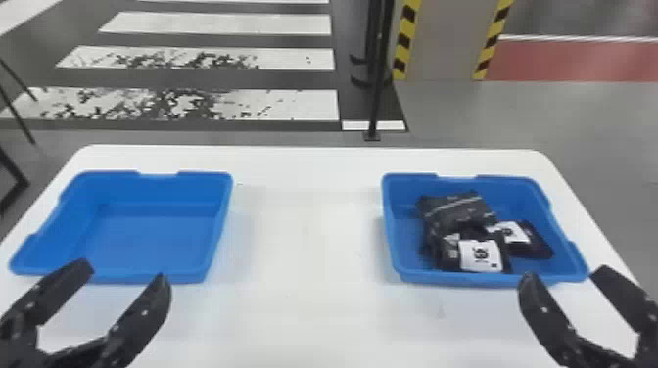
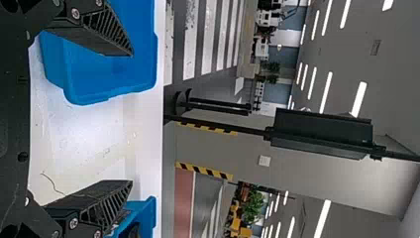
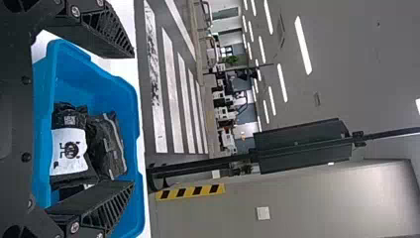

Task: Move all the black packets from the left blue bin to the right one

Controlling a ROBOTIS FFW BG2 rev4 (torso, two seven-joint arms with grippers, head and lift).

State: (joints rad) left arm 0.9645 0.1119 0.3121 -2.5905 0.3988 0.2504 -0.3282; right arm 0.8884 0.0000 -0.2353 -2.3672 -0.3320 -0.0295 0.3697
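Hanging at the near left of the scene, the left end effector, a pair of flat black fingers, is spread wide with nothing between them. Its tips overlap the near rim of the left bin, a shallow rectangular tub of blue plastic, in the head view; whether they touch it I cannot tell. The bin's blue floor lies open to view, so the transfer looks finished, and the step in hand is probably a tidy withdrawal. Best to draw this arm back towards the near edge with the fingers held above the rim, since a low tip could hook it and drag the bin.

Between the bins runs the smooth white desk, a good stretch of it.

On the right, the matching blue plastic bin holds the soft black packets, some with white labels, heaped and overlapping inside its walls. At least three are there; the overlap makes an exact count uncertain. They seem well seated, so pressing or rearranging them should be needless.

Rightmost, the right end effector is also spread and grips nothing, by that bin's near right corner. It should back off slowly, fingers apart, avoiding the rim.
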